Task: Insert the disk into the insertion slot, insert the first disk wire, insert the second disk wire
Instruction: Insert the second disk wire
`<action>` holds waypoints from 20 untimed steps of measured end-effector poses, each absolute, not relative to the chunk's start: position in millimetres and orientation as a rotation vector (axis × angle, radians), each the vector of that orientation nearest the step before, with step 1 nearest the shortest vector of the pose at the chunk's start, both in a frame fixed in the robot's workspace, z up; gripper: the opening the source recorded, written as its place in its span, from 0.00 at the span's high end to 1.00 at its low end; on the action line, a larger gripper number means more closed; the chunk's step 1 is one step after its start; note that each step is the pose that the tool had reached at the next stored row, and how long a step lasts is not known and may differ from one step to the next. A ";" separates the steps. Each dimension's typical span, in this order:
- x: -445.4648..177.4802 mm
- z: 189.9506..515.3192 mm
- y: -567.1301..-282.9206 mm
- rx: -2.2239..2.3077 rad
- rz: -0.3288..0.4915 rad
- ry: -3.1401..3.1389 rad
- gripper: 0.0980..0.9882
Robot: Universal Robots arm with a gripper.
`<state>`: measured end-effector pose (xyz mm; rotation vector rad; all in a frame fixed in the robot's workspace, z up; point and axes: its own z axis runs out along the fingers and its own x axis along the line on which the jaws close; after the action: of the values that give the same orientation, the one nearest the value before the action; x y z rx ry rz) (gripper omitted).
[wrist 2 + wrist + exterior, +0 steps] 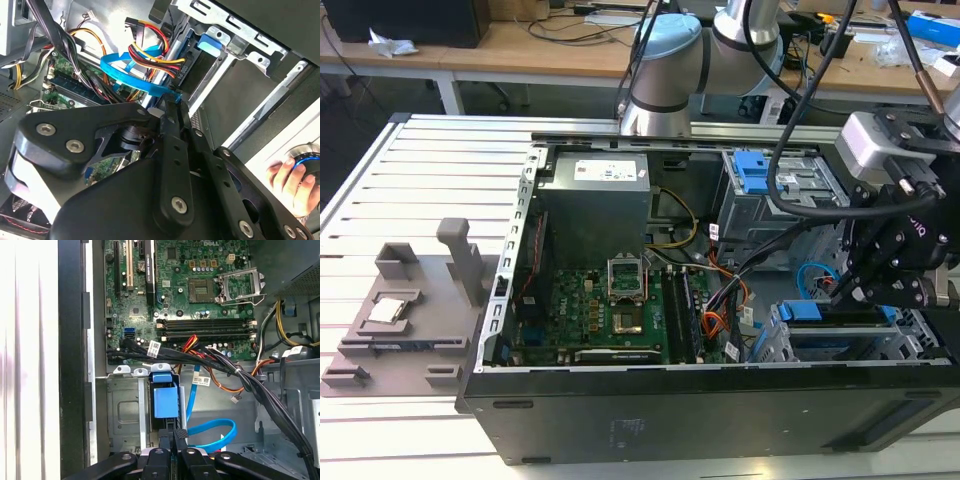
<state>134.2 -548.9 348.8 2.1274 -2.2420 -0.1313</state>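
On the exterior view's left, a grey holder (405,320) with upright posts lies on the ribbed metal surface (420,180). Beside it stands the open computer case (700,400), with the green circuit board (610,310) on its floor and a grey power box (595,205) above it. Further right, orange and black cables (730,300) run toward the drive bays. The taller grey cage with a blue latch (755,175) sits near the far wall. At the exterior view's right, the disk (840,322) sits inside the insertion slot (775,345), its blue carrier edge showing. The pincer (845,290) hangs just above it. In the first wrist view, its fingers (181,436) are closed on a small black plug at the end of a blue cable (212,432), just beside the disk's blue tab (165,401). In the second wrist view, a person's hand (292,185) rests on a round knob.
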 end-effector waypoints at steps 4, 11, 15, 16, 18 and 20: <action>134.8 348.4 -549.0 2.130 -0.131 -2.239 0.93; 134.3 345.6 -548.7 2.131 -0.132 -2.239 0.93; 134.3 345.7 -544.8 2.131 -0.132 -2.239 0.93; 134.3 345.6 -544.5 2.131 -0.132 -2.239 0.93; 134.3 345.2 -544.4 2.131 -0.132 -2.239 0.93; 134.4 344.5 -544.6 2.131 -0.132 -2.238 0.93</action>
<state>134.4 -544.6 344.5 2.1309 -2.2385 -0.1316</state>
